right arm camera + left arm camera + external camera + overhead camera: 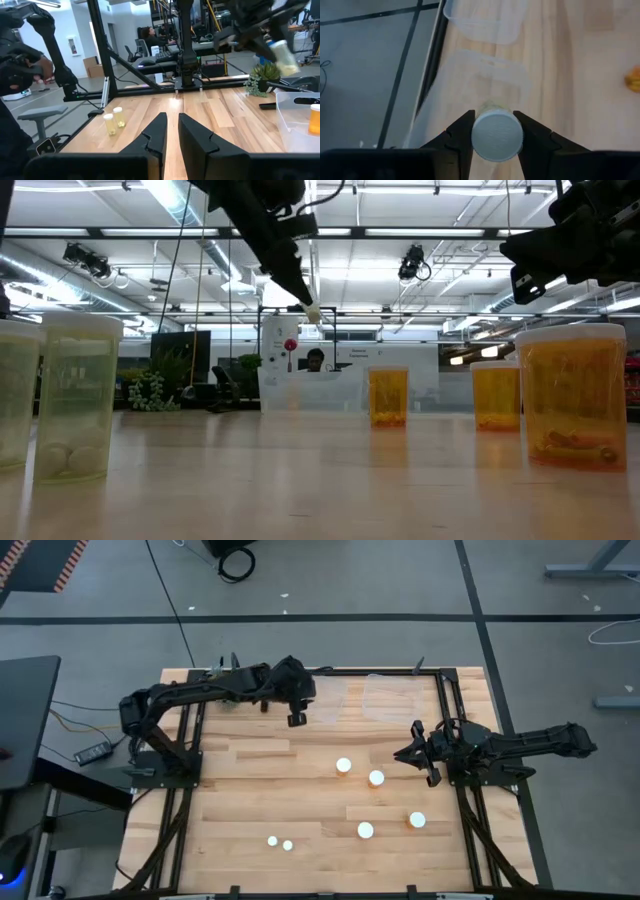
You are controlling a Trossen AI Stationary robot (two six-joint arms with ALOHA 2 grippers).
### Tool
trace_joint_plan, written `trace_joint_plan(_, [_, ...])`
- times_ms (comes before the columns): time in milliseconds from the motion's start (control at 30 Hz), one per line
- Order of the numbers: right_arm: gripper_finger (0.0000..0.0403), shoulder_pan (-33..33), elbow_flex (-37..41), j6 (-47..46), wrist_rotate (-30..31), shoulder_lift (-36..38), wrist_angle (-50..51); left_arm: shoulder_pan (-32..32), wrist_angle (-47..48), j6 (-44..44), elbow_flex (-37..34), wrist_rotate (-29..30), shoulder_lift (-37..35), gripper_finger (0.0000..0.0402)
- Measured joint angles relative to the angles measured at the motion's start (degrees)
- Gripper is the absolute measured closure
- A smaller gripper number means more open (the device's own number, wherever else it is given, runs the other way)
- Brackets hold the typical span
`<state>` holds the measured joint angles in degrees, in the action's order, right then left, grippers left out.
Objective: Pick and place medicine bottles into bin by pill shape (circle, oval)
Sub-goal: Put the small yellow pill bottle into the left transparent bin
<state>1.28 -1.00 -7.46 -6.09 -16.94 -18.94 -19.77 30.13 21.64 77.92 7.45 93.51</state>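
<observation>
I see the pale, planked wooden table (250, 790) first, smooth and matte, with two clear, thin-walled plastic bins (390, 697) near its far edge. My left gripper (497, 137) hangs above those bins, jaws pinching a small bottle with a round white ribbed cap (497, 136) at the cap's sides. I judge it light, rigid and slick, so gripping low on the cap suits it. My right gripper (170, 131) waits at the table's right side, jaws slightly parted, empty. Amber bottles (376, 778) stand scattered across the near boards.
</observation>
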Motion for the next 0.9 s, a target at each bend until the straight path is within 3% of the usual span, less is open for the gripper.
trace_joint_plan(500, [0.0349, 0.0, -0.02, 0.0, 0.0, 0.02, 0.0, -5.61, 6.9, 3.76, 16.59, -2.84, 14.42, 0.0274])
trace_joint_plan(900, [0.0349, -0.01, -0.01, 0.0, 0.0, 0.02, -0.02, -8.6, 6.99, 4.49, 21.3, -6.07, 22.9, 0.0274])
